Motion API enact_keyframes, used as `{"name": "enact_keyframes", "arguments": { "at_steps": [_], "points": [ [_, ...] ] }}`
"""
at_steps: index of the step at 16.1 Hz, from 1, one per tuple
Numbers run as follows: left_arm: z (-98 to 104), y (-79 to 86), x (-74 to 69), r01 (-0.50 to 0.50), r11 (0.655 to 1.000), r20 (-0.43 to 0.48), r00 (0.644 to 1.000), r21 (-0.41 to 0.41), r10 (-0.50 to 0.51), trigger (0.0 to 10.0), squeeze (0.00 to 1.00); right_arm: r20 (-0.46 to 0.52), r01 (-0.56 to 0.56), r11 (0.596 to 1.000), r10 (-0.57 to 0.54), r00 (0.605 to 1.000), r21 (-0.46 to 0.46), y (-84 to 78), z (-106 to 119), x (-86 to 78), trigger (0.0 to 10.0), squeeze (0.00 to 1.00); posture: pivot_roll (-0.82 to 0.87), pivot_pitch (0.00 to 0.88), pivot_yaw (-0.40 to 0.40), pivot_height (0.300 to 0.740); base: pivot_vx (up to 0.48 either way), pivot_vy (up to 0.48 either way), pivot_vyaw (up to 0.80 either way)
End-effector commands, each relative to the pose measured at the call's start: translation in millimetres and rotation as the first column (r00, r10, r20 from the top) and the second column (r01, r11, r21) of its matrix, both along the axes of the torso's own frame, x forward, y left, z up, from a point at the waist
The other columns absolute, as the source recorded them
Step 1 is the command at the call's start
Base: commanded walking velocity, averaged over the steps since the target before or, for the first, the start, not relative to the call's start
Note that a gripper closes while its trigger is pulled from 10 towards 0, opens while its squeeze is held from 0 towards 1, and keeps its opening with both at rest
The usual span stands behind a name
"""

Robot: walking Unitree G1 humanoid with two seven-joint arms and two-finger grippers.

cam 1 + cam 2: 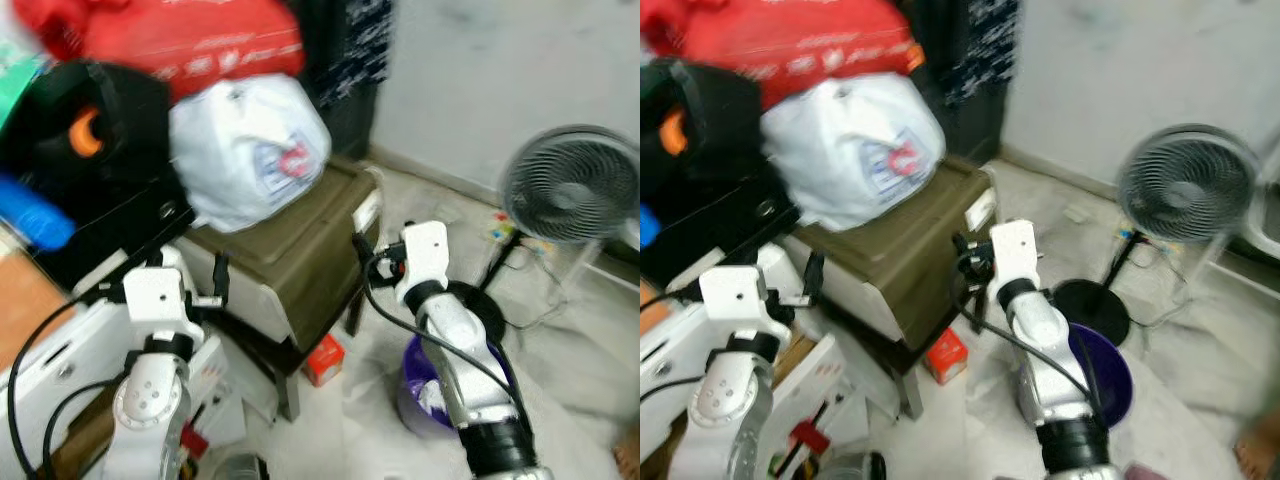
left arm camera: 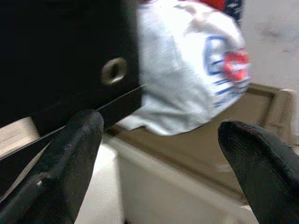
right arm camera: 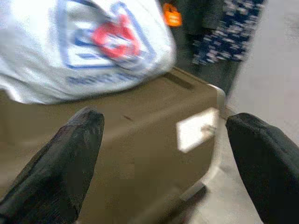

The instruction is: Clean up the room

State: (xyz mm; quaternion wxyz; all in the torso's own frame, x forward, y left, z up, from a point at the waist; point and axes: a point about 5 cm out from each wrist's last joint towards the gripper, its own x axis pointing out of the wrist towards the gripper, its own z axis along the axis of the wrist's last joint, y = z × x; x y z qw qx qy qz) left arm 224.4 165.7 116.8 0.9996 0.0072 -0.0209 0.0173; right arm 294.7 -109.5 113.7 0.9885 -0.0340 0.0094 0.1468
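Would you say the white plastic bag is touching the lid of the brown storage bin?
Touching. In the left eye view the white plastic bag rests on the brown storage bin; the right wrist view shows no gap.

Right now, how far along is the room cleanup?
Nothing looks tidied. Both grippers, left and right, are open and empty, raised at the olive bin carrying the white bag. Left to do: the orange carton and purple bowl on the floor by the fan.

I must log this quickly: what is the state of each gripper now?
Left gripper: open, holding nothing, fingers pointed at the white plastic bag.
Right gripper: open, holding nothing, facing the olive storage box.
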Motion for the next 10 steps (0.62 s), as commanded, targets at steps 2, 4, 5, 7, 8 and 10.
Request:
{"name": "enact_keyframes", "arguments": {
  "at_steps": [2,4,5,7,8,10],
  "points": [
    [-0.3,0.1,-0.3,0.009,1.0,-0.01,1.0,0.005,-0.009,10.0,0.0,0.027,-0.006,1.0,0.006,1.0,0.011,2.8,7.2,1.8,10.0,0.0,-0.07,0.027,0.009,0.74,0.0,0.0,0.8],
    [-0.8,0.0,-1.0,0.013,1.0,-0.014,1.0,0.006,-0.013,10.0,0.0,0.023,-0.006,1.0,0.006,1.0,0.016,2.7,7.5,1.9,10.0,0.0,-0.07,0.029,0.01,0.74,0.0,0.0,0.8],
    [-0.8,0.0,-1.1,0.014,1.0,-0.016,1.0,0.006,-0.014,10.0,0.0,0.023,-0.005,1.0,0.004,1.0,0.017,2.4,7.4,1.9,10.0,0.0,-0.07,0.03,0.01,0.74,0.0,0.0,0.8],
    [-1.0,-0.5,-1.1,0.018,1.0,-0.019,1.0,0.007,-0.018,10.0,0.0,0.021,0.003,1.0,-0.004,1.0,0.018,1.6,6.9,2.2,10.0,0.0,-0.07,0.031,0.01,0.74,0.0,0.0,0.8],
    [-1.0,-1.2,-0.9,0.021,1.0,-0.02,1.0,0.008,-0.021,10.0,0.0,0.019,0.009,1.0,-0.009,1.0,0.022,0.8,6.8,2.5,10.0,0.0,-0.07,0.031,0.01,0.74,0.0,0.0,0.8],
    [-1.3,-2.2,-0.5,0.024,1.0,-0.027,0.999,0.0,-0.024,10.0,0.0,0.017,0.017,1.0,-0.018,1.0,0.025,-0.2,6.7,2.8,10.0,0.0,-0.07,0.033,0.012,0.74,0.0,0.0,0.8]
  ]
}}
